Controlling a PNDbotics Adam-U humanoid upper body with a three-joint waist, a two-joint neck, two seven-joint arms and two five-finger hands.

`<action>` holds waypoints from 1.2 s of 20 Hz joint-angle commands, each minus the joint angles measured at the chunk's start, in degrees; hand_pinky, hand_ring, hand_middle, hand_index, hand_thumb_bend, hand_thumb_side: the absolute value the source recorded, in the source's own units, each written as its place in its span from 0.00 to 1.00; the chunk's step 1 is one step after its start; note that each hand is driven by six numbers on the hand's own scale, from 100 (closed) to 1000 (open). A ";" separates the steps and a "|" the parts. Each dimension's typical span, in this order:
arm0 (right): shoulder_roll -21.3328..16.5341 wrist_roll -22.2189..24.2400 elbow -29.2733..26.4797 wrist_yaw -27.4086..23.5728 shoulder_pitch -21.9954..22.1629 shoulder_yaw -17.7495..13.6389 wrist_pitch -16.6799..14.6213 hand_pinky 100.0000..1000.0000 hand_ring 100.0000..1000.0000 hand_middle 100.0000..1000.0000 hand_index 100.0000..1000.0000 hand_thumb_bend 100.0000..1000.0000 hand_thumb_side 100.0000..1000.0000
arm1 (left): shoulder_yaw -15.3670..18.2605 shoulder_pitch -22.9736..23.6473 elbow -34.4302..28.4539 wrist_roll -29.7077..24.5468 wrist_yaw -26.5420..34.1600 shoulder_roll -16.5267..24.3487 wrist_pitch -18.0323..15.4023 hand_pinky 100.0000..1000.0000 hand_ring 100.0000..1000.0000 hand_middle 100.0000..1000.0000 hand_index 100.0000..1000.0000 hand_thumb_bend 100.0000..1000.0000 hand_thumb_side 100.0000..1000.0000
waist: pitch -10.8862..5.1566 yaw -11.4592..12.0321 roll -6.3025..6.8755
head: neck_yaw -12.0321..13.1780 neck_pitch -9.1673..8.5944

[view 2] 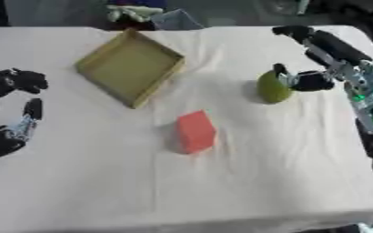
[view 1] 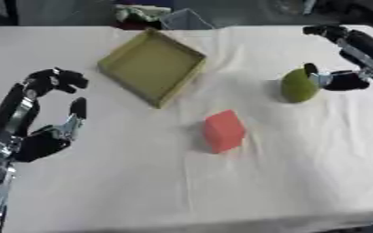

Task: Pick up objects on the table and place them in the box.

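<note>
While reaching: the right hand (view 2: 317,81) has thumb and fingers (view 2: 289,31) spread around the green fruit (view 2: 272,87), not closed on it.
Fruit: upright on the bench (view 1: 142,191).
Box (view 1: 152,66): well left.
Left hand (view 1: 50,132): idle, loosely curled.
Red block (view 1: 223,131): mid-bench.

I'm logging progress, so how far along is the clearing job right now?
Nothing is done yet: the box holds nothing. In hand: the right robot hand is against the green fruit, which sits on the table. Left: that fruit and the red block. The left robot hand is idle.
</note>
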 commanded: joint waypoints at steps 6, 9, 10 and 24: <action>-1.46 1.46 6.07 2.27 -2.44 -1.11 0.82 0.93 0.95 0.90 1.00 0.00 0.16 | 0.34 -0.29 -0.97 -0.29 0.42 0.53 -0.15 0.64 0.78 0.58 0.72 0.01 0.50 | -0.90 0.08 0.01 | 0.06 0.28; -1.06 1.70 8.80 3.49 -3.16 -1.14 0.99 0.93 0.95 0.90 1.00 0.00 0.17 | 0.32 -0.31 -0.97 -0.34 0.45 0.51 -0.19 0.64 0.78 0.58 0.72 0.01 0.50 | -0.89 0.10 0.05 | 0.06 0.28; -0.92 1.74 9.61 3.93 -3.40 -1.13 1.02 0.93 0.95 0.90 1.00 0.00 0.17 | 0.33 -0.30 -0.97 -0.35 0.44 0.51 -0.20 0.64 0.78 0.58 0.72 0.01 0.50 | -0.88 0.11 0.07 | 0.06 0.28; 0.64 2.53 17.27 11.06 -6.36 -0.38 0.38 0.93 0.95 0.91 1.00 0.00 0.30 | 0.23 -0.42 -1.03 -0.51 0.61 0.50 -0.36 0.64 0.78 0.58 0.72 0.01 0.50 | -0.84 0.25 0.36 | -0.04 0.28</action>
